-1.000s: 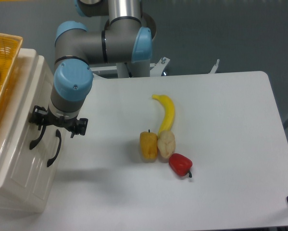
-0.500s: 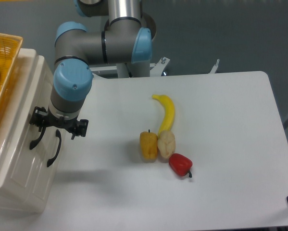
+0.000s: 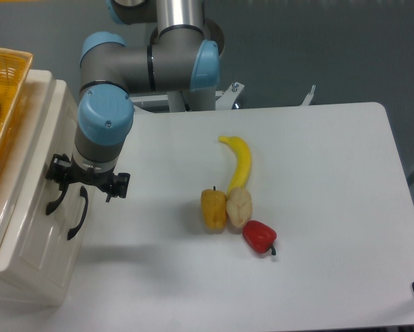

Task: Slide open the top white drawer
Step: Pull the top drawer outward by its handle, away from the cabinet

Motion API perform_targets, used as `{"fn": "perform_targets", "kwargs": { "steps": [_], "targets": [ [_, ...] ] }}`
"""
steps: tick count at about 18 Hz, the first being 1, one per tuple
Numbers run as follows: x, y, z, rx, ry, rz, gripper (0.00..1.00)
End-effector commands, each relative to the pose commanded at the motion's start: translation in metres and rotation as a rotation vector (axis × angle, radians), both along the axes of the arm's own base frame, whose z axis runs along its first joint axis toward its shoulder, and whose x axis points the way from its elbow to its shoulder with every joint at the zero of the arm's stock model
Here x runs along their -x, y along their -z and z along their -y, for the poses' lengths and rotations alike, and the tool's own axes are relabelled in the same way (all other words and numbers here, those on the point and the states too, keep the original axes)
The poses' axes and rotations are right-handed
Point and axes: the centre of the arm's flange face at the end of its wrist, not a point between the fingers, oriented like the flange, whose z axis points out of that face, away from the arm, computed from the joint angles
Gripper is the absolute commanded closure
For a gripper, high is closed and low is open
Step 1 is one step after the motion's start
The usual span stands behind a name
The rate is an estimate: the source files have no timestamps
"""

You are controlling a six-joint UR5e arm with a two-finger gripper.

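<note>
The arm's own wrist hides the claw (image 3: 74, 185) at the top drawer's (image 3: 37, 162) black handle (image 3: 54, 200), so its grip cannot be told.

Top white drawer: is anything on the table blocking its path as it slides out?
Nothing visible does. The table in front of the top white drawer is bare; the yellow pepper and other produce lie well off to the side.
</note>
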Motion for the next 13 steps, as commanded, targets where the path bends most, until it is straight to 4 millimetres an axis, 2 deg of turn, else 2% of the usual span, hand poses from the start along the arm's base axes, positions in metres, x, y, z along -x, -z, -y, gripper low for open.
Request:
{"fn": "perform_targets", "kwargs": {
  "steps": [8,13],
  "targets": [
    [0.011,-0.003,0.003,-0.019,0.026,-0.014,0.0],
    [0.033,-0.004,0.012,-0.023,0.032,-0.031,0.0]
  ]
}}
